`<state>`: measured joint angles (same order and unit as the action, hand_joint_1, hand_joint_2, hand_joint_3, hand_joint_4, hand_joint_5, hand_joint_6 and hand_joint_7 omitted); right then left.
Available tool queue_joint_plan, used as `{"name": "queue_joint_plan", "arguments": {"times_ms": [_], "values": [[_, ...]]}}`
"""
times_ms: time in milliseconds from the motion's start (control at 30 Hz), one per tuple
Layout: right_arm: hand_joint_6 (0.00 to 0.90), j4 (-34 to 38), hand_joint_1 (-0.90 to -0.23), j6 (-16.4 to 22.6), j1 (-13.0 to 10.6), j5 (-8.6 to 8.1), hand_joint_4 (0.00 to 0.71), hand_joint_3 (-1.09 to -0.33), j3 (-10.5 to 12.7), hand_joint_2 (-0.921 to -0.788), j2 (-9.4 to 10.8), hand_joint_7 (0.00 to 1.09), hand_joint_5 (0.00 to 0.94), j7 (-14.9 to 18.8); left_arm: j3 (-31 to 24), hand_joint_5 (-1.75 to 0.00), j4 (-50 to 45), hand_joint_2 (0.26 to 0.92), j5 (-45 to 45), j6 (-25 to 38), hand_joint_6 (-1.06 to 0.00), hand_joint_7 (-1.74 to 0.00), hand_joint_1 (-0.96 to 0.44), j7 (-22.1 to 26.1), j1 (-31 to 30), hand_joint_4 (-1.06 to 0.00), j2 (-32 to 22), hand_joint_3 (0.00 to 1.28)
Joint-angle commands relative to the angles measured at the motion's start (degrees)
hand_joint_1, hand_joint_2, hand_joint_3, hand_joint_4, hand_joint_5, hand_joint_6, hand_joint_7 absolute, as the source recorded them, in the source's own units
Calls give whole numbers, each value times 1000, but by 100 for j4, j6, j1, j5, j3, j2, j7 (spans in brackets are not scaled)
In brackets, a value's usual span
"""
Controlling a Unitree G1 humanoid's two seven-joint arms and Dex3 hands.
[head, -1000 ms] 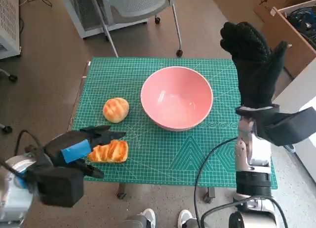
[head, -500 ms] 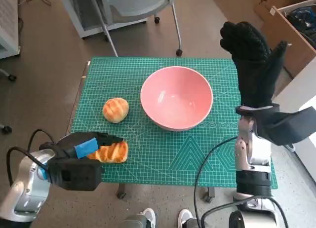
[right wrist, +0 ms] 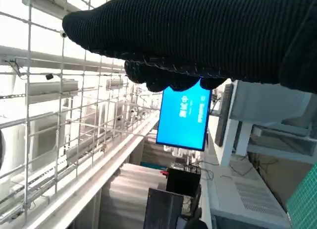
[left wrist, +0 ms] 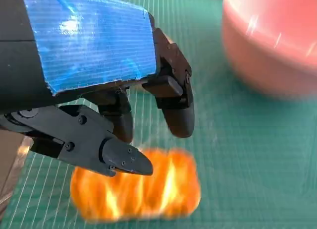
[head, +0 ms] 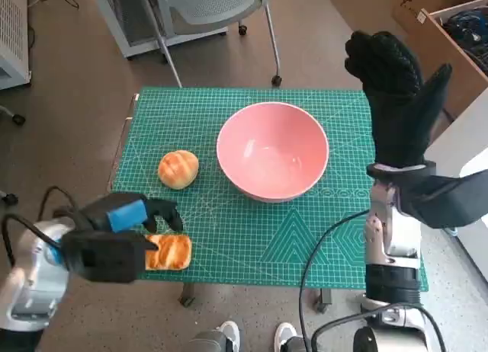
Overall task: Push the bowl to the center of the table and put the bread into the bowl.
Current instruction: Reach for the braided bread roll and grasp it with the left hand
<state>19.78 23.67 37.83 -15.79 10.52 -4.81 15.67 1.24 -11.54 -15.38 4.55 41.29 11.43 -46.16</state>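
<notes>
The pink bowl (head: pixel 272 150) stands empty on the green mat (head: pixel 305 245), near the middle and toward the back. A round bun (head: pixel 178 169) lies left of it. A long striped bread (head: pixel 171 251) lies close to the front left edge. My left hand (head: pixel 126 222) hovers over that bread's left end, fingers curved down and apart, hiding part of it. In the left wrist view the fingers (left wrist: pixel 176 115) hang above the bread (left wrist: pixel 136 192) without clasping it, and the bowl (left wrist: pixel 272 45) is beyond. My right hand (head: pixel 396 100) is raised high at the table's right side, fingers spread, holding nothing.
A wheeled chair (head: pixel 206 9) stands behind the table. Cardboard boxes (head: pixel 450 40) sit at the back right. A person's shoes (head: pixel 229 338) show below the front edge. The right wrist view shows only the glove (right wrist: pixel 188 40) and a room with a blue screen (right wrist: pixel 183 117).
My left hand has lowered a little and curled its fingers down over the long bread. The bread has slid slightly toward the front edge. The right hand stays raised.
</notes>
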Motion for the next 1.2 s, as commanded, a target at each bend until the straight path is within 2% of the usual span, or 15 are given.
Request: {"name": "queue_joint_plan", "arguments": {"times_ms": [33, 267, 333, 533, 700, 967, 1200], "values": [[193, -46, -572, -12, -163, 22, 323, -614, -18, -921, 58, 434, 3, -77, -373, -1136, -341, 920, 449, 125, -596, -1197, 4, 22, 208, -721, 13, 67], [193, -92, -571, 14, -212, 70, 323, -617, -25, -921, 83, 434, 3, -133, -728, -1103, -773, 916, 898, 341, -619, -1193, 4, -107, 599, -734, 85, 57], [190, -86, -571, 34, -216, 85, 322, -617, -28, -921, 83, 433, 2, -151, -770, -1106, -819, 909, 996, 379, -641, -1144, 4, -159, 767, -756, 130, 52], [185, -92, -564, 73, -255, 96, 320, -620, -47, -921, 96, 433, 1, -185, -738, -1099, -814, 892, 1109, 372, -696, -1047, 4, -424, 1282, -799, 336, 44], [182, -145, -561, 99, -320, 109, 318, -622, -69, -921, 111, 433, 0, -212, -665, -1041, -749, 884, 1115, 297, -708, -1076, 4, -673, 1555, -816, 525, 43], [174, -357, -566, 20, -461, 56, 315, -625, -56, -921, 72, 437, 0, -225, -605, -994, -649, 882, 1084, 9, -710, -1114, 3, -792, 1489, -821, 591, 43], [168, -539, -571, -77, -571, 44, 312, -629, -49, -921, 61, 444, 0, -262, -627, -996, -818, 882, 1154, 82, -714, -1108, 4, -364, 1272, -820, 247, 42]]}}
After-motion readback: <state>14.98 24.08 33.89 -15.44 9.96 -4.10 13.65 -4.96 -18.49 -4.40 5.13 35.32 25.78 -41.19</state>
